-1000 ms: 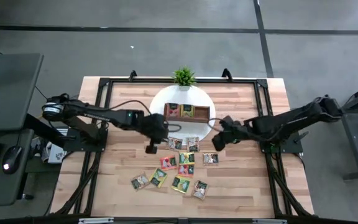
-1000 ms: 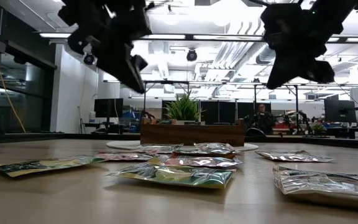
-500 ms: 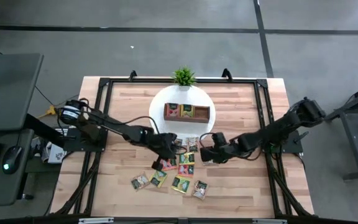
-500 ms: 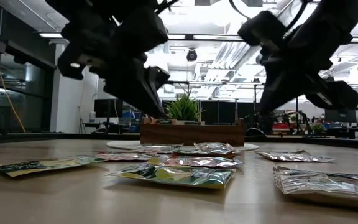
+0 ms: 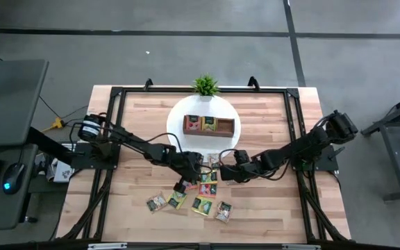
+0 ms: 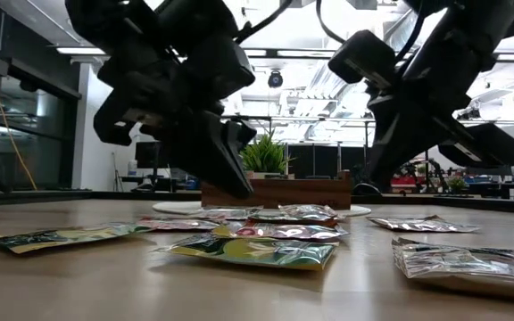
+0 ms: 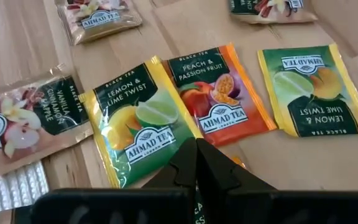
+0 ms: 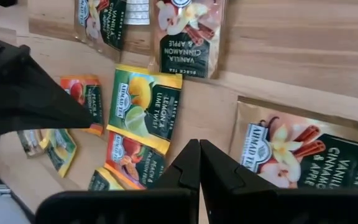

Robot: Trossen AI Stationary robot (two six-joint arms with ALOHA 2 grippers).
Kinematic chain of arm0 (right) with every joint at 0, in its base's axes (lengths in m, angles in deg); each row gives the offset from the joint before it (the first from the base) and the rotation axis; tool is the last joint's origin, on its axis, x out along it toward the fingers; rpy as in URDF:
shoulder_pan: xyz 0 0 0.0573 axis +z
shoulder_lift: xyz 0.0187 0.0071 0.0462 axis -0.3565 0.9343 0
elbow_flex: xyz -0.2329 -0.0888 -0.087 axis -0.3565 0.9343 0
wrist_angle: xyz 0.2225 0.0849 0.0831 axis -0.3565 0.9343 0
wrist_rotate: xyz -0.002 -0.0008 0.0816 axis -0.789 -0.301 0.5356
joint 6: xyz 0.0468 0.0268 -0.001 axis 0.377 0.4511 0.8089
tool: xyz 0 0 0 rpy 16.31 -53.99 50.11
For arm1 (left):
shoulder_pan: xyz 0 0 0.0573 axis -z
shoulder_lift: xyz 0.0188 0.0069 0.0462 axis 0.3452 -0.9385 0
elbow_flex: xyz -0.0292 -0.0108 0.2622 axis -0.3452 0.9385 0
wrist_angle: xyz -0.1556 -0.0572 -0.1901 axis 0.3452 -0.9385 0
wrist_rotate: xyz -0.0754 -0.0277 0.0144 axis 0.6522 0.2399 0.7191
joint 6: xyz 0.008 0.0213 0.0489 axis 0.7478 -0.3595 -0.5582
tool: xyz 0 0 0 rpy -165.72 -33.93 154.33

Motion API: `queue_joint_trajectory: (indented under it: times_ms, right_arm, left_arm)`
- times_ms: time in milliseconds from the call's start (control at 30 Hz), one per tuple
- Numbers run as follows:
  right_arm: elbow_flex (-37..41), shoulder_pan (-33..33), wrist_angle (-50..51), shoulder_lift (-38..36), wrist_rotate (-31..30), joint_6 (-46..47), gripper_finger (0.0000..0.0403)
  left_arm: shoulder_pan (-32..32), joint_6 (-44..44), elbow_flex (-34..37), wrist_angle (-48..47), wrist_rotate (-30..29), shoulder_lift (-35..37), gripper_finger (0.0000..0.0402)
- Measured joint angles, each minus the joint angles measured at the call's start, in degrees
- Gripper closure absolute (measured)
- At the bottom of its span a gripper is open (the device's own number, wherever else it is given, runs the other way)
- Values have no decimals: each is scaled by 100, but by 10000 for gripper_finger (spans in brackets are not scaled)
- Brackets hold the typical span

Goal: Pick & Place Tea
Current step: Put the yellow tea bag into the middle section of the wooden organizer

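Tea sachets scattered on wooden table

Tea sachets [image 5: 201, 186] lie loose on the pale wooden table [image 5: 269, 208], workshop room behind. Left gripper [image 7: 197, 163] hovers, fingers closed and empty, over a lemon-lime sachet [image 7: 137, 128]; right gripper [image 8: 199, 163], likewise closed, nears a vanilla-cinnamon sachet [image 8: 303, 157].

Your left hand [image 5: 181, 186] and right hand [image 5: 222, 171] both reach low toward the desk's middle, fingers pressed together; contact seems unclear.

The tea sachets [image 5: 201, 187], flat little squares in yellow-green, orange-red and tan wrappers with dark Ahmad Tea labels, lie loosely scattered face up around the middle of the bench, toward its front edge.
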Motion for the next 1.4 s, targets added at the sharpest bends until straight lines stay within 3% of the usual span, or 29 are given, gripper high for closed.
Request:
queue_joint_trajectory:
  times_ms: [500,800,1033,1200,1400]
  right_arm:
    - [2,-46,-61,3,34,-52,402]
    - [9,-45,-348,5,136,-53,397]
    - [11,-42,-426,129,97,-136,316]
    - [11,-107,-670,461,388,1,252]
    - [11,-153,-1360,980,498,129,225]
  left_arm:
    - [-4,127,-4,461,-496,-439,401]
    - [-7,596,-42,722,-387,-874,401]
    - [-7,727,-28,932,-293,-1032,401]
    - [-7,737,-24,960,-284,-1043,401]
    - [-7,735,-15,980,-284,-1043,401]
